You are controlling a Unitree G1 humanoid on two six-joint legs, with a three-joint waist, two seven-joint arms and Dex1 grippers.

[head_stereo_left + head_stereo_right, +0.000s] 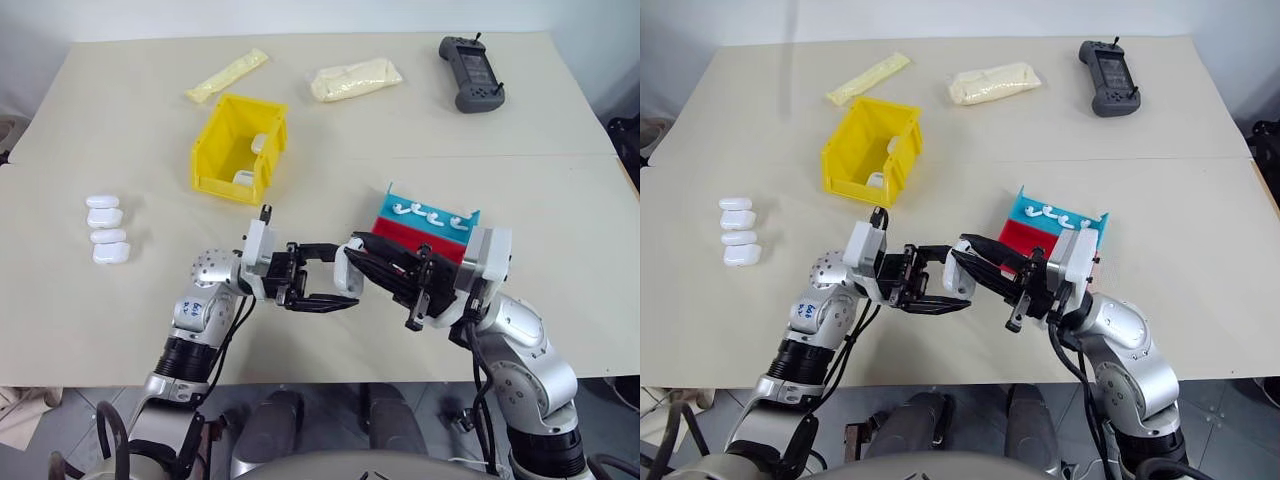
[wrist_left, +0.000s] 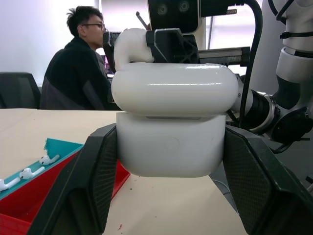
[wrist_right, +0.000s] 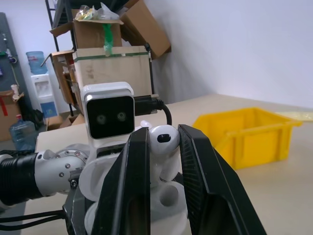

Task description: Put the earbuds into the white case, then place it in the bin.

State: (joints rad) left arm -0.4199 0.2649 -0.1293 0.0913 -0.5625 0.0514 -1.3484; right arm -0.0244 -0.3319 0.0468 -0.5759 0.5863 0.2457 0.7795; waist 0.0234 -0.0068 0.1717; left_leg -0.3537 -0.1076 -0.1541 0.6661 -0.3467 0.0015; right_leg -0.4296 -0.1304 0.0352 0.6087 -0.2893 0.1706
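left wrist view: you have the white case [image 2: 171, 147] clamped by its body between the left gripper's [image 2: 171, 166] two black fingers, jaws drawn in tight on its sides. the case is glossy, rounded, with its hinged lid [image 2: 173, 88] flipped up and sitting above the body. just past the lid, an earbud [image 2: 131, 45] shows as a curved white piece at the tip of the right gripper's fingers.

right wrist view: you see what the left wrist camera hides, the open cavity of the case from above, a round socket visible in it. the right gripper [image 3: 164, 147] pinches the earbud between its fingers, jaws narrow on the bud, which sits directly over the case opening; you cannot tell whether it touches the case.

left eye view: both grippers meet above the near middle of the table [image 1: 560, 100], left gripper at [image 1: 318, 278], right gripper at [image 1: 352, 262]. more earbuds [image 1: 432, 214] lie in a row on the teal part of the red-and-teal tray [image 1: 400, 232], just behind the right arm. the bin [image 1: 240, 148], yellow, stands further back with white pieces inside. two spare white cases [image 1: 107, 228] are lined up at the left of the table.
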